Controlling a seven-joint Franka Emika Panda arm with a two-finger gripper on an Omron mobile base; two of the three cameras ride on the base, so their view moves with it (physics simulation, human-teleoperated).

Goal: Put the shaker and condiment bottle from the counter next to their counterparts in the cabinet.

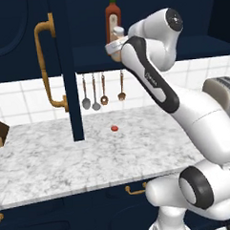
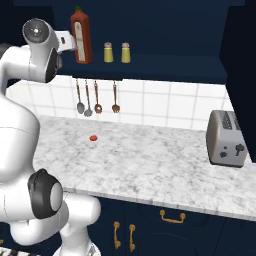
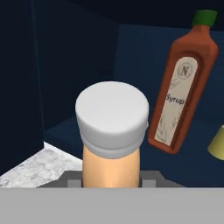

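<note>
Pinching the condiment bottle (image 3: 111,148) by its peach-orange body, with the pale cap rising just ahead of the gripper (image 3: 111,183) in the hand view. Holding it up at the level of the cabinet (image 2: 165,30) shelf, as the left base view shows, where the condiment bottle (image 1: 116,38) is peeking out beside the white wrist, with the gripper (image 1: 114,50) largely hidden behind the arm. Standing just beyond the held bottle, to the right in the hand view, the tall red syrup bottle (image 3: 181,83) with green cap and pale label, tilted in that view by the roll of the hand; upright on the shelf in the right base view (image 2: 81,36). Sitting farther along the shelf past the red bottle, two small yellow shakers (image 2: 116,52) side by side, close together. Hanging below the shelf, four utensils (image 2: 97,97) against the white tiles. Lying well below the fingers on the marbled counter (image 2: 150,160), a small red thing (image 2: 93,138). Resting at the counter's far right, a toaster (image 2: 226,138). Swinging open on the left in the left base view, the cabinet door (image 1: 66,67) with its curved brass handle (image 1: 46,63).
</note>
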